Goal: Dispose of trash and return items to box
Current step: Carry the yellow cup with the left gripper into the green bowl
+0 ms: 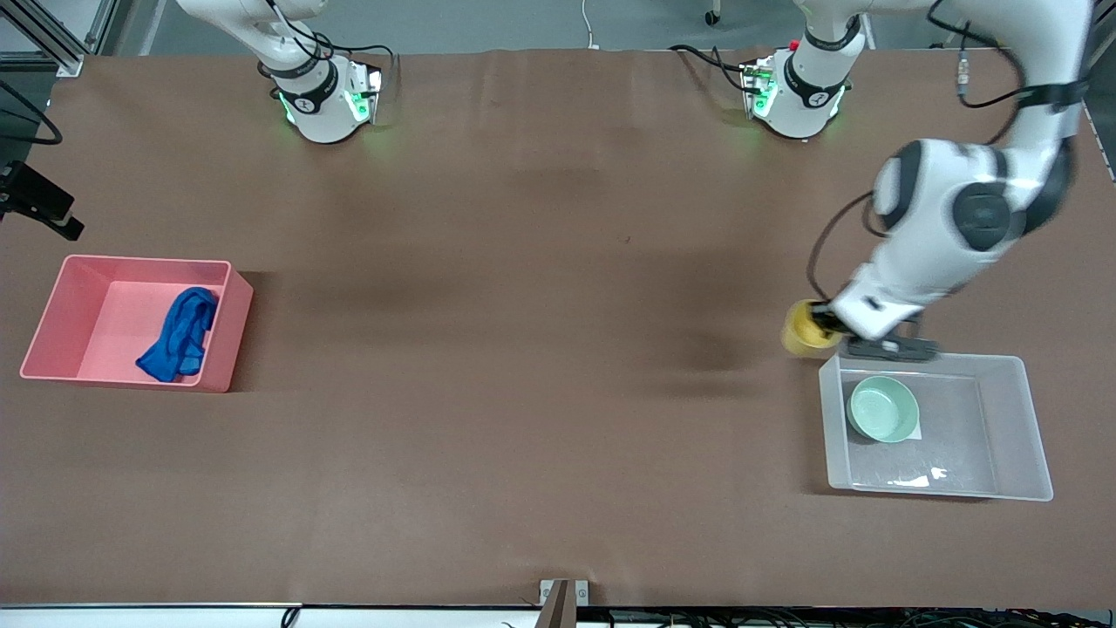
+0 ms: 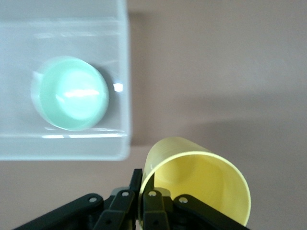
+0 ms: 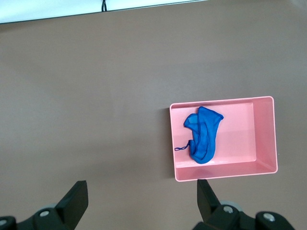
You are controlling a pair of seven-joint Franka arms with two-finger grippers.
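Observation:
My left gripper [image 1: 828, 324] is shut on the rim of the yellow cup [image 1: 802, 331], one finger inside and one outside. It holds the cup tilted over the table, just beside a corner of the clear box [image 1: 1033, 436]. In the left wrist view the gripper [image 2: 142, 178] pinches the cup [image 2: 201, 175] next to the box wall [image 2: 122, 72]. The mint-green bowl [image 1: 883, 408] sits upright in the box, also seen in the left wrist view [image 2: 72, 93]. The blue fabric [image 1: 180, 336] lies in the pink bin [image 1: 52, 305]. My right gripper [image 3: 141, 196] is open and empty, high over the table.
The pink bin [image 3: 261, 139] with the blue fabric [image 3: 204, 134] stands at the right arm's end of the table. The left arm rises out of the top of the front view. Brown tabletop stretches between the two bins.

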